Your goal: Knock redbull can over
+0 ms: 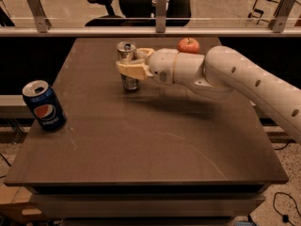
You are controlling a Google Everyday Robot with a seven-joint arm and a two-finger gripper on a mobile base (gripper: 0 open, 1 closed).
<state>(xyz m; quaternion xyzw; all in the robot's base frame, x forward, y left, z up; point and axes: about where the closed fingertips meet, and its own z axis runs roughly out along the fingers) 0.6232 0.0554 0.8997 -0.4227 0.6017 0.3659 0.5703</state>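
Observation:
The redbull can (125,53), slim and silver-grey with a silver top, stands upright at the back middle of the brown table (150,140). My gripper (128,60) reaches in from the right on the white arm (244,84) and is at the can. Its fingers are closed around the can: the near finger (130,70) crosses in front of the can's middle, and the far one lies behind the can's upper right. The can's middle is hidden behind the near finger.
A dark-blue Pepsi can (43,105) stands upright near the table's left edge. A red apple (188,45) sits at the back, just behind my arm. A railing with posts (160,29) runs behind the table, with office chairs beyond it.

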